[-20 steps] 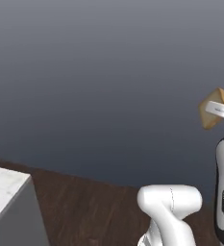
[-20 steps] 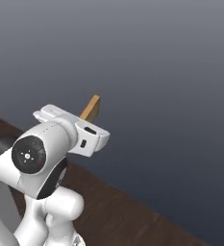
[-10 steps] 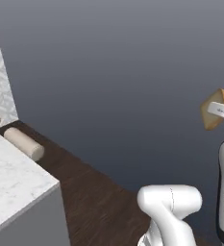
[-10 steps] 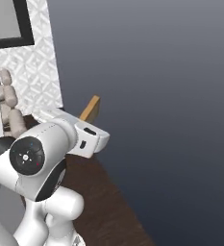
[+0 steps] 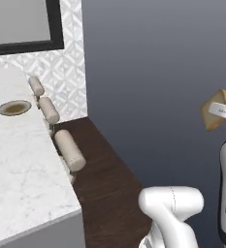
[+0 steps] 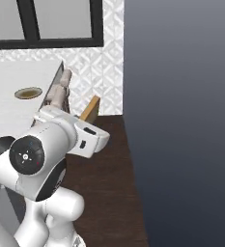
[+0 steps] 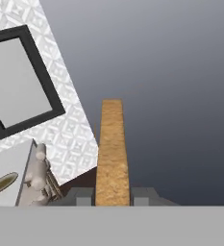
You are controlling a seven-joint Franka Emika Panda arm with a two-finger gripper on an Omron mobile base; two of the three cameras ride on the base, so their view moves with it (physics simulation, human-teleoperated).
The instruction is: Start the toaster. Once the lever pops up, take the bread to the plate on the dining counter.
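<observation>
My two base cameras look forward from behind the arm, sharing the surface and stools; my hand camera looks along the bread.

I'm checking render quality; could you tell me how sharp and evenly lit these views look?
Left base view: soft, flat light, plate slightly blurred. Right base view: wall fades into dark gradient. Hand view: bread crisp, edge-on in the gripper, no glare.

The bread shows a rough, grainy golden crust, matt all over. The dining counter is smooth white marble-look stone with faint grey veins, and the plate on it looks dull brownish ceramic. Beside the counter, the stools have soft matt beige cushions over dark wood-grain floor.
</observation>
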